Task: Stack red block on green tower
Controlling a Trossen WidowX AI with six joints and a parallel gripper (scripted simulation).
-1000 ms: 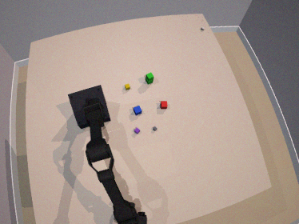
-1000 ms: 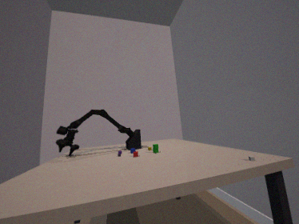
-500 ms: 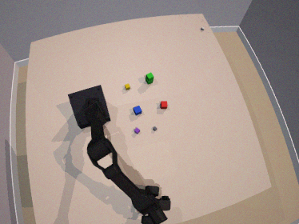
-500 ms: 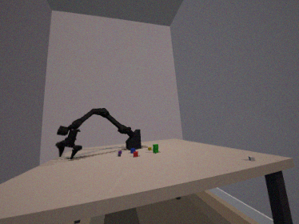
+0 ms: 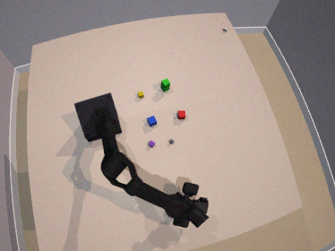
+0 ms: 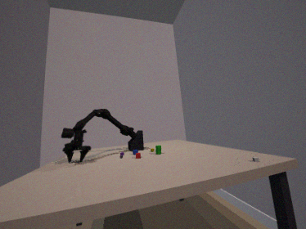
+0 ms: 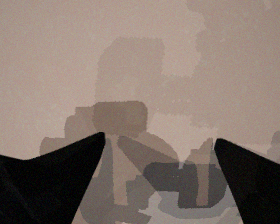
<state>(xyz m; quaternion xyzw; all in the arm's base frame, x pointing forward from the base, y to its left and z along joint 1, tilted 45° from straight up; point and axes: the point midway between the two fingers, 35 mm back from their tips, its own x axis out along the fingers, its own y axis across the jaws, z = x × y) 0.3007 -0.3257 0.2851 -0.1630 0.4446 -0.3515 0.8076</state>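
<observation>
The red block (image 5: 181, 115) (image 6: 138, 155) sits alone on the table, apart from the other blocks. The green tower (image 5: 166, 84) (image 6: 158, 150) stands upright, above the red block in the top view and to its right in the exterior view. My gripper (image 6: 75, 160) (image 7: 161, 141) is wide open and points down over the table, with nothing between its fingers. It is well away from both, below and to the right of the arm's base in the top view, where its fingertips are hard to make out. The wrist view shows neither the red block nor the green tower.
A blue block (image 5: 151, 121) (image 6: 135, 151) lies left of the red block in the top view. A yellow block (image 5: 141, 94) (image 6: 152, 150) lies near the tower. A purple block (image 5: 151, 143) and a small grey block (image 5: 171, 142) lie between the gripper and the blue block.
</observation>
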